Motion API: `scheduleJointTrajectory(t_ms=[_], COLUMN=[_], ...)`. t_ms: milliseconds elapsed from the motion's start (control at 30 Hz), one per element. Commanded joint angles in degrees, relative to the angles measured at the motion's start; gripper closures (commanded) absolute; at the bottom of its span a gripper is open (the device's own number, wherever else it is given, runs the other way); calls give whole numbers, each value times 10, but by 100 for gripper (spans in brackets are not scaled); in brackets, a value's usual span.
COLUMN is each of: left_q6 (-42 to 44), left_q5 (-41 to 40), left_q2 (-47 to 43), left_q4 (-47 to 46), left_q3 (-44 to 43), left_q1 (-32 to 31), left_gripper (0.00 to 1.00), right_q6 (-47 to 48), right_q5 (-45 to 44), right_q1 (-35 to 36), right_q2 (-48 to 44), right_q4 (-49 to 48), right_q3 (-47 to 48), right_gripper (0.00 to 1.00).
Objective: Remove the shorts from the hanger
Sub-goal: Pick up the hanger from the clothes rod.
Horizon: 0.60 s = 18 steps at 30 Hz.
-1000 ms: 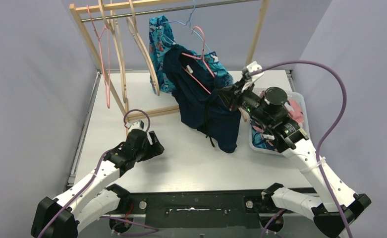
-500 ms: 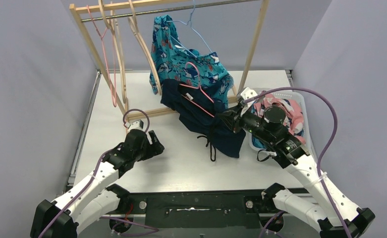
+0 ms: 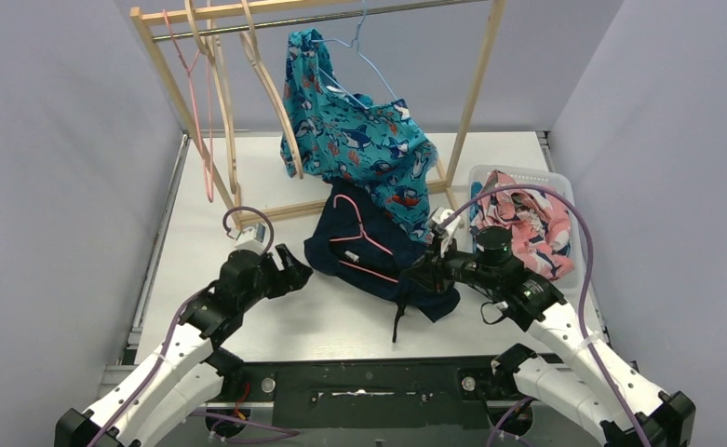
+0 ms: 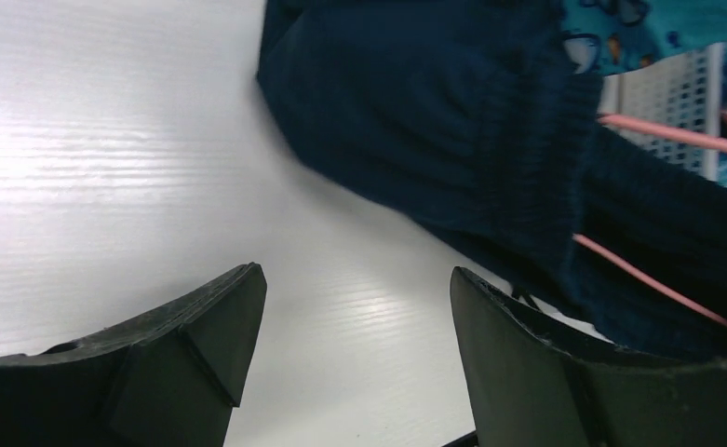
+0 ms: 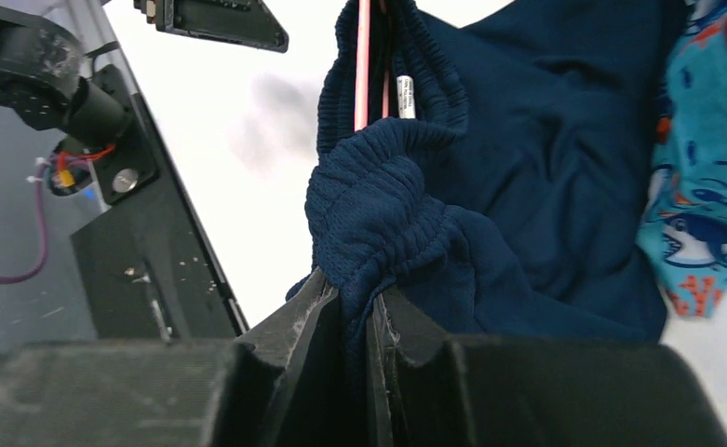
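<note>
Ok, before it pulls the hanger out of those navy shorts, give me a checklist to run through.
1. Grip: right claw shut on the waistband of the navy shorts: ok.
2. Free hand: left claw open: ok.
3. Left claw on the pink hanger: not ok, it is over bare table beside the shorts.
4. Hanger free of the shorts: not ok, it runs through the waistband.
5. Room in the basket: cannot tell.

No legible text anywhere; small white sewn-in tag (image 5: 404, 96) inside dark navy fabric shorts (image 5: 545, 186) waistband has print too tiny to read.
</note>
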<state>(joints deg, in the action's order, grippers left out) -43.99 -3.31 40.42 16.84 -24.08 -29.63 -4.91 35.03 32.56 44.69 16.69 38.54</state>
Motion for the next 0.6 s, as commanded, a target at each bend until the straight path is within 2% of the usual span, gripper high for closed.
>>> scheduleJointTrajectory(t_ms=[0, 367, 567], left_q6=[16, -23, -32], left_q5=[49, 102, 114], left_q2=[-32, -65, -42], left_q4=[-86, -184, -239], left_q3=[1, 4, -1], left_q1=[-2, -3, -6], left_gripper=[28, 28, 28], right_q6=[-55, -173, -162], right_q5=[64, 146, 142], right_q1=[-3, 19, 83], right_q2=[27, 148, 216], right_q4=[-88, -233, -231], right_q3=[7, -6, 30], right_gripper=[100, 100, 100])
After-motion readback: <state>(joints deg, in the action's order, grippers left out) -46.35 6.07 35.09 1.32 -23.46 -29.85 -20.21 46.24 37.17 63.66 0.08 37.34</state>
